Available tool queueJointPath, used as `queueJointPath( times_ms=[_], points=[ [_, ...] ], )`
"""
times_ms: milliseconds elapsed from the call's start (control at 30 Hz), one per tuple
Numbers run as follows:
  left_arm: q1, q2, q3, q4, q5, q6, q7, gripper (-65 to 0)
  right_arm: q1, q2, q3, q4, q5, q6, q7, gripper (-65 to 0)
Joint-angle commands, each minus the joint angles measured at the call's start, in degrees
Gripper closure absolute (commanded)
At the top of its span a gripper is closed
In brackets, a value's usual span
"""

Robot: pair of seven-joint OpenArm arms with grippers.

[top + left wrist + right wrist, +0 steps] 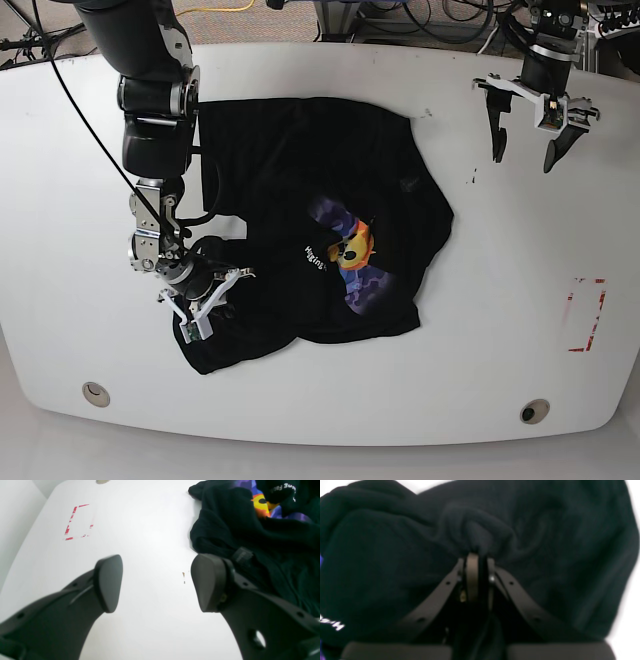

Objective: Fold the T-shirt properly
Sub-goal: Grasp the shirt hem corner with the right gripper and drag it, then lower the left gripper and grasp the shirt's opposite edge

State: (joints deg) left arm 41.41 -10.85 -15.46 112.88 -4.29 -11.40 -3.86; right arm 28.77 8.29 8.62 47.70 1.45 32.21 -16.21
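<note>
The right tool (477, 555) is clenched on a pinch of the T-shirt (300, 180) — in the right wrist view its two fingers (472, 575) stand pressed together with a bunched ridge of black cloth gathered at their tips. In the base view this tool (205, 295) sits at the lower left part of the shirt, near the hem corner closest to the front edge of the surface (320, 410). Around the grip the cloth rises in soft folds, and a bit of white lettering (332, 623) shows at the left edge of the wrist view.

The left tool (156, 582) is released, its two dark pads (108, 582) spread wide with nothing between them. It hangs high over bare white surface, well clear of the shirt, with no cloth near its pads. In the base view this tool (528, 150) is to the right of the shirt, well apart from the printed face.

The T-shirt lies spread but rumpled across the middle of the surface, partly folded over itself. Its yellow-orange cartoon face (352, 250) and purple-blue patch (365, 285) show near the centre of the shirt. A red tape outline (585, 315) is marked on the surface far to the right of the shirt — beyond the left tool in the wrist view (78, 522).
</note>
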Motion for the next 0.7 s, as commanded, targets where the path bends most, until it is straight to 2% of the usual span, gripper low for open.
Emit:
queueJointPath(
  times_ms=[0, 667],
  points=[
    [-0.3, -0.3, -0.1, 1.0, -0.2, 0.2, -1.2, -42.4, 1.0, 0.8, 0.5, 5.5, 0.8, 0.5, -0.1, 0.0],
    [-4.4, -0.2, 0.0, 1.1, -0.3, -0.5, -0.7, -43.2, -8.3, -2.7, 2.1, 38.0, 0.5, -0.8, -13.6, -0.3]
  ],
)
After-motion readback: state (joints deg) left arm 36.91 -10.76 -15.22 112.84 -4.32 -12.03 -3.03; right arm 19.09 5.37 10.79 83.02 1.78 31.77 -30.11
